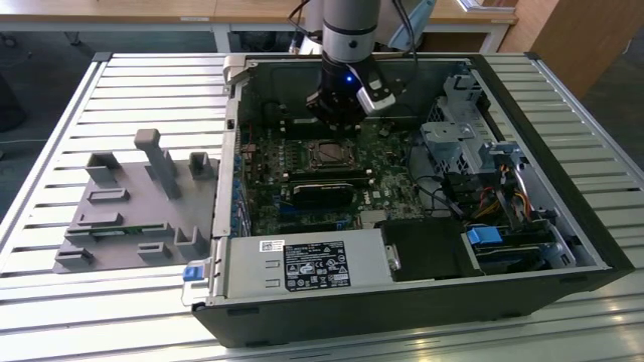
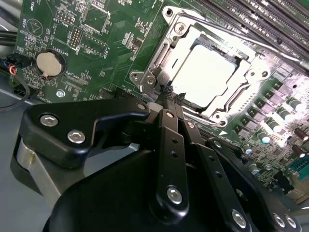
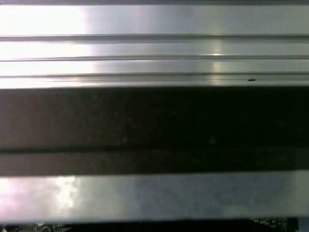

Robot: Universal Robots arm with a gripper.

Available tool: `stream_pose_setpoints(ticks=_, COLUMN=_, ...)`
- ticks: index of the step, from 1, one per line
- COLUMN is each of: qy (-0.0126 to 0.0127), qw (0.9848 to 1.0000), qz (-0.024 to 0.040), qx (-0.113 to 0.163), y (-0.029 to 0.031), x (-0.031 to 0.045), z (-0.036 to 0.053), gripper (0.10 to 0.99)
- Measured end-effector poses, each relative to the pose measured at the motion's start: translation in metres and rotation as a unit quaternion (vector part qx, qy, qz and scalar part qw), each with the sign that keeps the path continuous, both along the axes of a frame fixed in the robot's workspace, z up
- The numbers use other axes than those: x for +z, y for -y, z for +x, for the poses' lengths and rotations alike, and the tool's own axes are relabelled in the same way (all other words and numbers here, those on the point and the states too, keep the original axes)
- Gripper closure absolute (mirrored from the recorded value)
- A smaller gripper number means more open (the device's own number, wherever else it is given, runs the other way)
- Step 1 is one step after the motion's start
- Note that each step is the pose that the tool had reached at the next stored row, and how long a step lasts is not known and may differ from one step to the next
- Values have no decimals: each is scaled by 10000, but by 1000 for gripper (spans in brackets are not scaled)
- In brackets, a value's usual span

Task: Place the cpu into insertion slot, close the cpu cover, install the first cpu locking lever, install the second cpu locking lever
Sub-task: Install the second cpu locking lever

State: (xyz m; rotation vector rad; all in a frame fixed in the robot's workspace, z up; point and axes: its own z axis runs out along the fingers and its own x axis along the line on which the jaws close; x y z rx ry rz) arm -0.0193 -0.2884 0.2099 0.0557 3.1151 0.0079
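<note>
The cpu [image 2: 205,72], a pale silver square, lies in the insertion slot on the green board, and the slot itself is hidden beneath it. The cpu cover [image 2: 186,33], a metal frame, lies flat down around the cpu. A thin lever rod [image 2: 236,39] runs along one side of the cover. A second lever's curled end [image 2: 149,80] sits at the socket corner. My gripper [image 2: 171,96] is shut, with its tips just beside that corner. In the exterior view the gripper [image 1: 337,124] hangs over the far side of the socket [image 1: 327,154].
Long black memory slots [image 2: 270,19] run beside the socket, and a coin battery [image 2: 49,64] lies on the board. The open case holds a power supply [image 1: 302,264] and a drive cage [image 1: 468,143]. A grey fixture [image 1: 141,204] stands on the slatted table. Metal slats [image 3: 154,58] cross the first wrist view.
</note>
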Motion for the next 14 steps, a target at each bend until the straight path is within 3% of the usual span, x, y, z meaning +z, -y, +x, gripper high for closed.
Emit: stream_pose_setpoints(ticks=14, qy=0, qw=10000, qz=0, qx=0, y=68, x=30, z=0, gripper=980)
